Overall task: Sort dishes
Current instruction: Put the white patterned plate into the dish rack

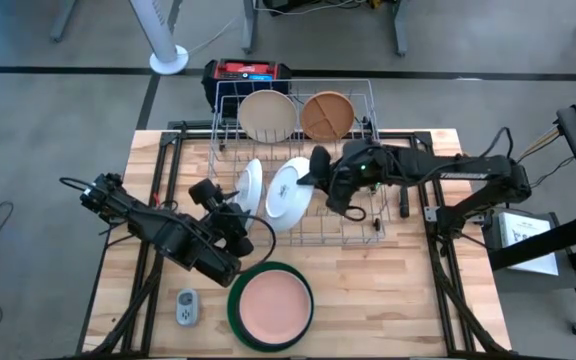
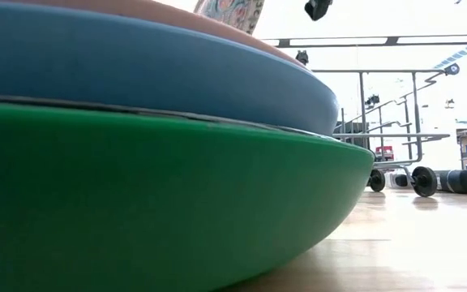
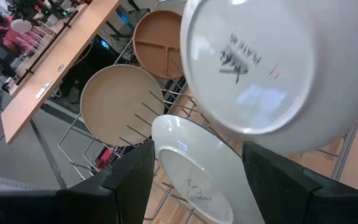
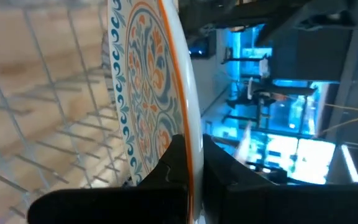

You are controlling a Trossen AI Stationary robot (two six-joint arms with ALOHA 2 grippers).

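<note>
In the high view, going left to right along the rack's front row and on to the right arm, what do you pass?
Left hand, open → smaller white plate → larger white plate, gripped at its rim by the right hand → right arm.

Stack at the near edge of the surface, just right of the left end effector [image 1: 230,228]: pink plate [image 1: 271,304] on a blue dish [image 2: 136,73], visible only in the low view, inside a large green plate [image 1: 236,310]; all flat.

Patterned plate [image 4: 148,81], blue and orange floral face, white back, held on edge with its rim pinched in the closed right end effector [image 1: 318,170].

Small white plate [image 1: 252,184] on edge, just beyond the left end effector's parted fingers.

Cream plate [image 1: 267,115] and tan divided plate [image 1: 327,114] upright, side by side, farther back, beyond both end effectors.
</note>
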